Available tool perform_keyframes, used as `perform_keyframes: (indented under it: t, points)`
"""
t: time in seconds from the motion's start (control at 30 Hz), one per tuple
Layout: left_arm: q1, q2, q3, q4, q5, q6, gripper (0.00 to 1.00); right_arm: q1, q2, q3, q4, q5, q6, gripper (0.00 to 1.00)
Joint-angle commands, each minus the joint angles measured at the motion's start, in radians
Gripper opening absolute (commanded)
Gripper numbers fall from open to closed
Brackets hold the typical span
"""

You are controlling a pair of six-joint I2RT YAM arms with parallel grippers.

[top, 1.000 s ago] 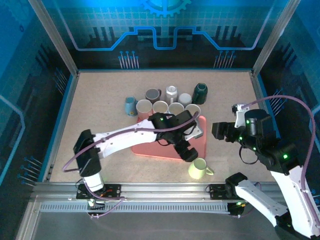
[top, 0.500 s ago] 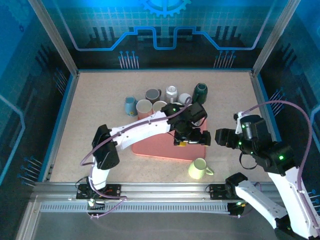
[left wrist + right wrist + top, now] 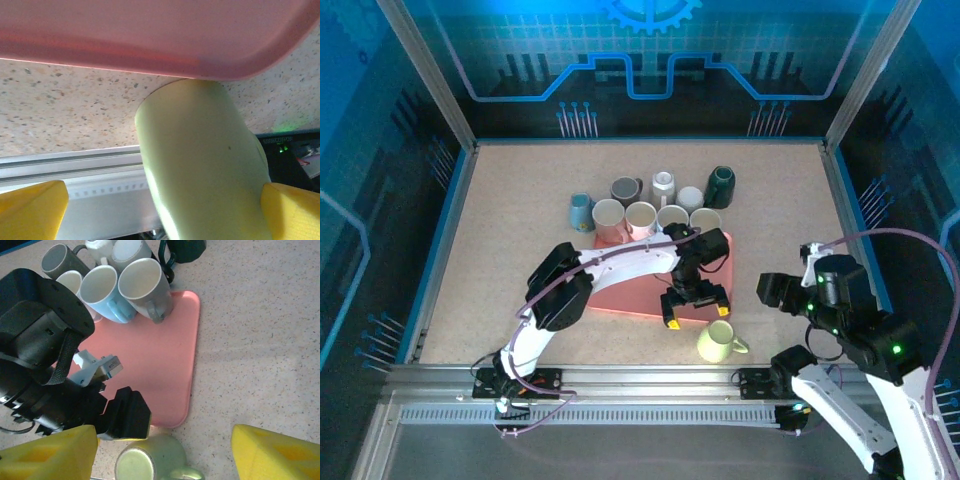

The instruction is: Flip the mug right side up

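A pale yellow-green mug (image 3: 718, 340) sits on the speckled tan counter (image 3: 500, 220). It is just past the near right corner of a flat pink plastic tray (image 3: 630, 298), close to the near edge of the counter. Its handle points to the right. I cannot tell if its mouth faces up or down.

The left end effector (image 3: 697, 315) hangs over that tray corner, just on the far side of the mug. Its yellow fingertips (image 3: 32, 210) are spread wide and hold nothing. In the left wrist view the mug (image 3: 200, 165) lies between the two fingertips and touches neither one.

The right end effector (image 3: 772, 290) is to the right of the mug, apart from it. Its yellow fingers (image 3: 277, 455) also stand apart and grip nothing.

A bunch of other mugs (image 3: 650, 205) stands along the far edge of the tray.
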Motion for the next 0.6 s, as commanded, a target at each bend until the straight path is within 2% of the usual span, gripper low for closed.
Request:
perform_keyframes:
  t: [0.0,0.13,0.37,0.57]
  points:
    - [0.004,-0.048,-0.059,0.095,0.070,-0.130,0.99,-0.014,-0.035,-0.017,-0.036,-0.028,0.043,0.72]
    - [0.002,-0.068,-0.106,0.123,0.080,-0.233,0.99,-0.014,-0.054,-0.032,-0.045,-0.032,0.054,0.72]
    - [-0.038,-0.141,-0.249,0.314,0.085,-0.497,0.99,-0.014,-0.066,-0.067,-0.041,-0.042,0.057,0.73]
    - [-0.069,-0.143,-0.288,0.473,0.086,-0.647,0.99,-0.014,-0.090,-0.106,-0.031,-0.058,0.071,0.73]
